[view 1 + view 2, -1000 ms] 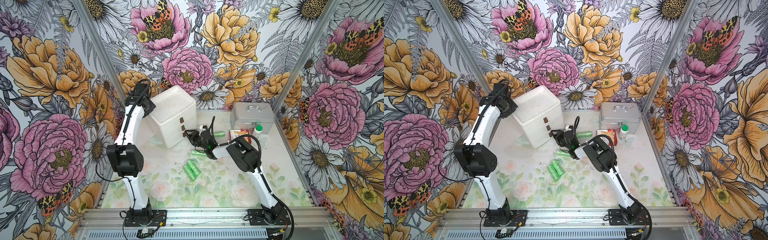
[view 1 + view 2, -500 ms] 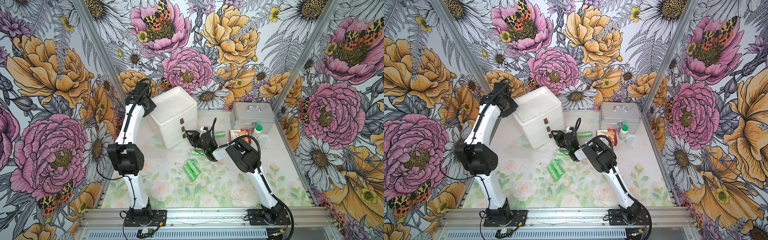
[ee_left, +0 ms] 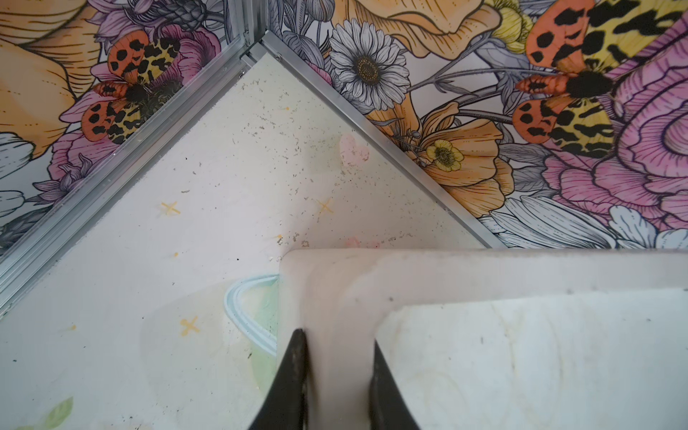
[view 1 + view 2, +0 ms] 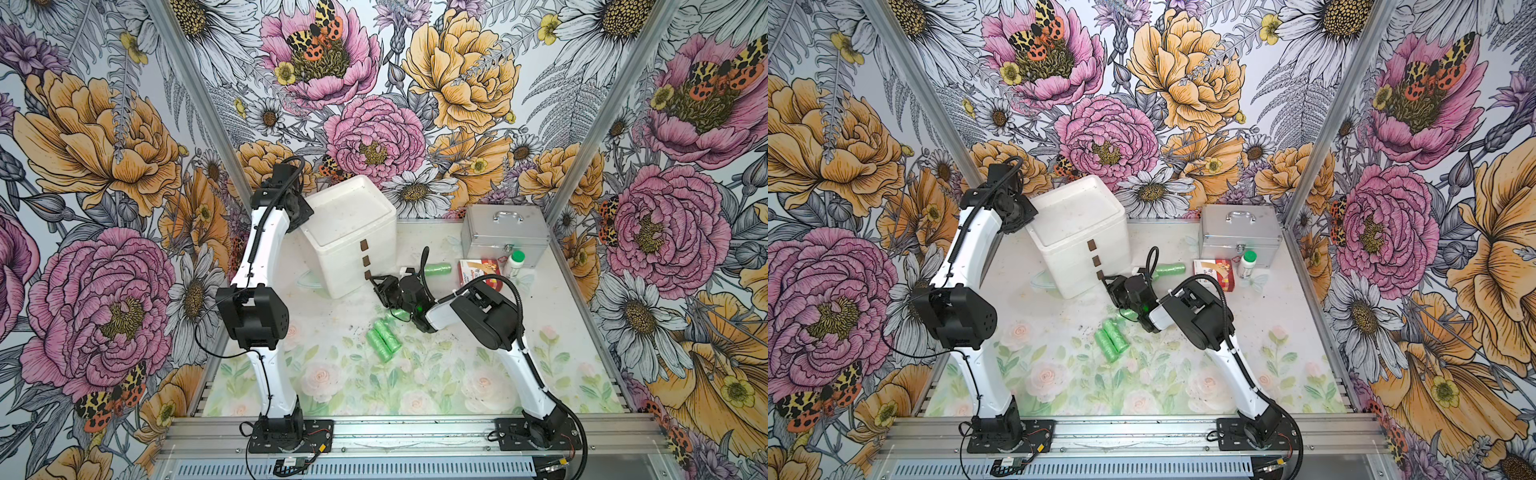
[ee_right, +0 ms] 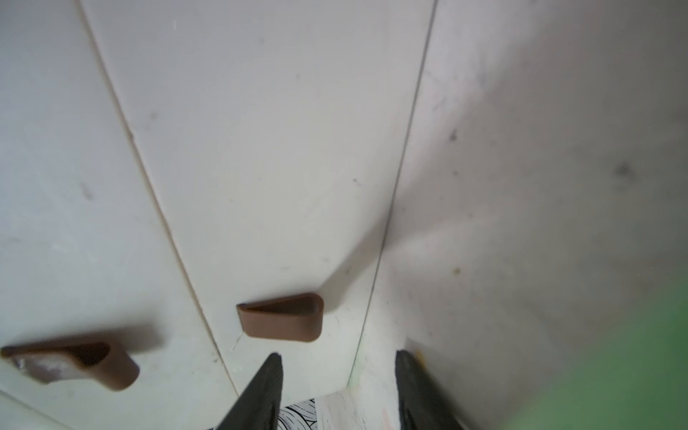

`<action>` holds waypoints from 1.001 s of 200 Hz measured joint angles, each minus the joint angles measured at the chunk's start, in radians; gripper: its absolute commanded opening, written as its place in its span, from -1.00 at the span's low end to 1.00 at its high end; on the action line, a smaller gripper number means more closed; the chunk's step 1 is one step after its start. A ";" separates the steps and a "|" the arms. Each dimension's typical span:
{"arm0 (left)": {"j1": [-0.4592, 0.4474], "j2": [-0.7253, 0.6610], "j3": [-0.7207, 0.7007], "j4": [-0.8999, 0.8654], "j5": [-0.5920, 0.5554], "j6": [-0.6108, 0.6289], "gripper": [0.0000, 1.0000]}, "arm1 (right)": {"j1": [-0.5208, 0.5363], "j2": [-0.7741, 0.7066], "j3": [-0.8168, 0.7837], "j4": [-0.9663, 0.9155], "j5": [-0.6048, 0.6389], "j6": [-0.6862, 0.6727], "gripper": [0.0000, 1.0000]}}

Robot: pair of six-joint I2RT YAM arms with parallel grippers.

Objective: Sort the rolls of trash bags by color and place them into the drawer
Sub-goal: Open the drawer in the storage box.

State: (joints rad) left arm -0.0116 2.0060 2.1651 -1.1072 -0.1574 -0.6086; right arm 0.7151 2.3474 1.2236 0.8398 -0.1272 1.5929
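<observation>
Pinching the drawer unit's rim [image 3: 337, 298], left jaws; right jaws half-open, empty, near bottom handle [image 5: 281, 316]

Light green rolls [image 4: 383, 340]; white drawer unit [image 4: 345, 245], brown handles [image 5: 281, 316]; silver case [image 4: 498, 239]; pink-orange floral walls [image 4: 457, 70].

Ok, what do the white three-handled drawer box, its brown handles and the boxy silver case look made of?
White drawer box: likely moulded plastic, matte, scuffed, with rounded edges. Brown handles: probably plastic, smooth cupped tabs with a dull sheen. Silver case: apparently aluminium, brushed panels, bright metal handle and latch.
</observation>
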 measured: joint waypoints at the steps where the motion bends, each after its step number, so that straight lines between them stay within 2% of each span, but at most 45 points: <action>1: 0.000 0.000 0.000 0.000 0.000 0.000 -1.00 | 0.000 -0.001 -0.001 0.000 0.000 0.000 0.01; 45: 0.000 0.001 0.002 -0.002 0.000 0.000 -1.00 | -0.001 -0.001 0.002 0.000 -0.002 -0.004 0.01; 152: -0.001 0.003 0.003 0.000 -0.003 -0.010 -1.00 | -0.024 0.082 0.132 0.006 -0.040 -0.003 0.01; 200: -0.001 0.005 0.003 0.002 -0.011 -0.032 -1.00 | -0.029 0.104 0.151 0.048 -0.037 0.016 -0.13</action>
State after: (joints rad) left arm -0.0124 2.0106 2.1685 -1.1049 -0.1684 -0.6403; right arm 0.6857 2.4512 1.3743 0.8879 -0.1638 1.6085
